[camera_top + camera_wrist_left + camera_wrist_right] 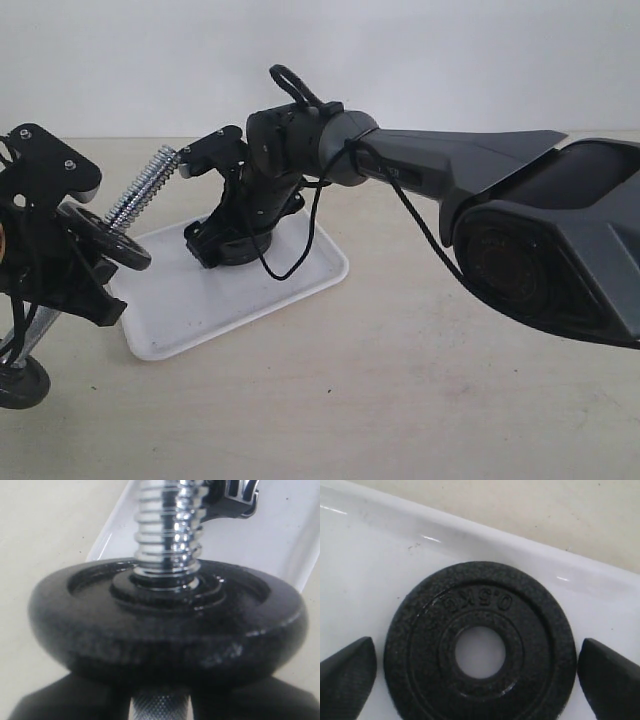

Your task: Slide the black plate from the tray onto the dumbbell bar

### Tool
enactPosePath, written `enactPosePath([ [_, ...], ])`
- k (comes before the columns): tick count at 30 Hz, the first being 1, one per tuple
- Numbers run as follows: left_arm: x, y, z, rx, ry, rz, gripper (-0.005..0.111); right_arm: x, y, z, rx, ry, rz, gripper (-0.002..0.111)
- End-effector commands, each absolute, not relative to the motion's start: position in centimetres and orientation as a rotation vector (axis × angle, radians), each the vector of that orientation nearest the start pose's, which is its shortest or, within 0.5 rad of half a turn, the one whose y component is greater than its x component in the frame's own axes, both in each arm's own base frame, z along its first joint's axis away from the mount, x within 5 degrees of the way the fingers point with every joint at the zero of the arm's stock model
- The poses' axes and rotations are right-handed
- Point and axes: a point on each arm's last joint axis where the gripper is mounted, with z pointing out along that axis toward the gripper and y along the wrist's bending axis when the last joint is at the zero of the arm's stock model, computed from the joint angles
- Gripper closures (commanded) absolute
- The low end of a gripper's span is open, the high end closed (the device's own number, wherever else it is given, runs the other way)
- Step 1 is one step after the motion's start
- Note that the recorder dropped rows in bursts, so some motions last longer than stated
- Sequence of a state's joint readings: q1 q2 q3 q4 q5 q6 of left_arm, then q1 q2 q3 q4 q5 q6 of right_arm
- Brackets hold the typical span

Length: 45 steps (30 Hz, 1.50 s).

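Remotely, I see my right end effector point(222, 248) down at the tray point(200, 310), its fingers point(347, 680) spread wide on either side of the black plate point(420, 645). The plate lies flat on the white plastic near the rim, ungripped. At 9 o'clock in the exterior view, my left end effector point(160, 707) is clenched on the dumbbell bar point(145, 190). The bar's threaded end slants toward 1 o'clock above a fitted black disc point(165, 640). The tray rests on the tan table point(400, 380).

Right pincer point(479, 679) spread wide, pointing down; left pincer point(160, 706) clenched.
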State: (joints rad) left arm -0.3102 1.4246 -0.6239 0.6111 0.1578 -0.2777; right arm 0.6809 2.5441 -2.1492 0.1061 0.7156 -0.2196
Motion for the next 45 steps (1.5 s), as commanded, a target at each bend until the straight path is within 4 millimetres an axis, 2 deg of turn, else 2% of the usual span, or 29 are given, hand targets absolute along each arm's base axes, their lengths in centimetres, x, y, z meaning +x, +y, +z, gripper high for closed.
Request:
enactPosePath([
  [1, 26.3, -10.6, 24.6, 0.707, 1.756, -0.227, 0.102, 41.9, 34.7, 10.3, -1.123, 2.435, 0.231, 0.005],
  [3, 26.3, -10.6, 24.6, 0.71, 1.755, -0.225, 0.102, 41.9, 34.7, 10.3, -1.108, 2.443, 0.235, 0.011],
  [5, 26.3, -10.6, 24.6, 0.71, 1.755, -0.225, 0.102, 41.9, 34.7, 10.3, -1.105, 2.442, 0.238, 0.027],
  [7, 26.3, -10.6, 24.6, 0.71, 1.755, -0.225, 0.102, 41.8, 34.7, 10.3, -1.106, 2.445, 0.25, 0.051],
  [10, 26.3, -10.6, 24.6, 0.713, 1.753, -0.222, 0.102, 41.7, 34.9, 10.4, -1.134, 2.433, 0.273, 0.097],
  [11, 26.3, -10.6, 24.6, 0.713, 1.753, -0.222, 0.102, 41.7, 34.9, 10.4, -1.149, 2.425, 0.273, 0.108],
  [15, 26.3, -10.6, 24.6, 0.716, 1.754, -0.22, 0.102, 41.7, 34.9, 10.4, -1.166, 2.412, 0.269, 0.105],
  [26, 26.3, -10.6, 24.6, 0.72, 1.752, -0.216, 0.102, 41.3, 34.4, 10.4, -1.243, 2.456, 0.212, 0.106],
  [29, 26.3, -10.6, 24.6, 0.72, 1.752, -0.216, 0.102, 41.4, 34.3, 11.0, -1.247, 2.441, 0.196, 0.106],
  [39, 26.3, -10.5, 24.4, 0.734, 1.768, -0.192, 0.102, 42.1, 33.2, 15.4, -1.188, 2.382, 0.2, 0.106],
  [45, 26.3, -10.5, 24.3, 0.737, 1.773, -0.186, 0.102, 42.1, 33.1, 16.1, -1.183, 2.374, 0.206, 0.106],
])
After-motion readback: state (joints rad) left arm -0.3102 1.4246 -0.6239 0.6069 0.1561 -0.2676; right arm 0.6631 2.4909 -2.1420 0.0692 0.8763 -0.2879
